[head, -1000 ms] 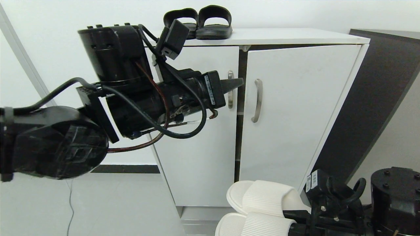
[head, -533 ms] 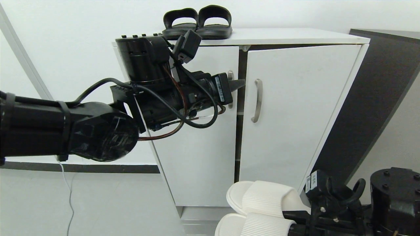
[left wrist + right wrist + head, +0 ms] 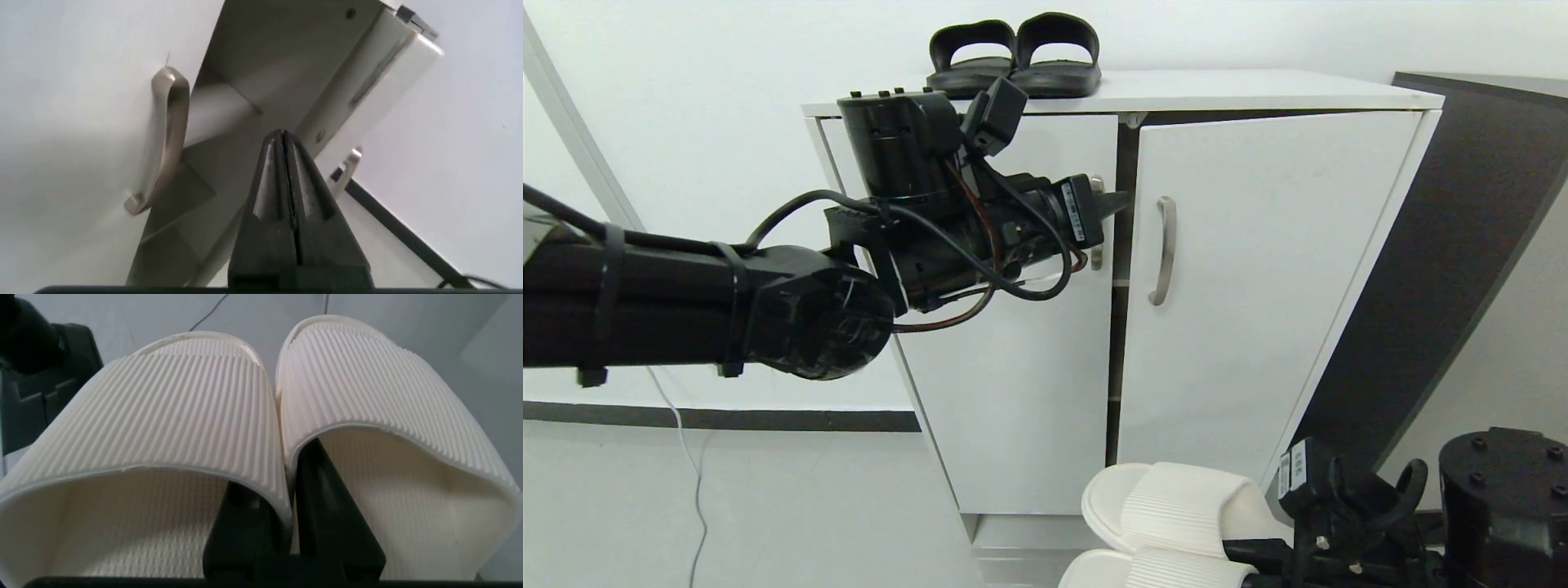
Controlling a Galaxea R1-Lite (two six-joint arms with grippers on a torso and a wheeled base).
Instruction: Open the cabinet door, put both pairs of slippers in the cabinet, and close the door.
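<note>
While the closed, empty left gripper (image 3: pixel 1119 202) points at the door gap (image 3: pixel 1112 359), the upright handle (image 3: pixel 1097 261) lies just beside its tips.

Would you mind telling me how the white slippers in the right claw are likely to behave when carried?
Probably light: the right claw pinches both white slippers by their adjoining sides alone, and they stick out unsupported. Their ribbed straps look soft, so they may flex or sag. The ribs likely resist slipping.
</note>
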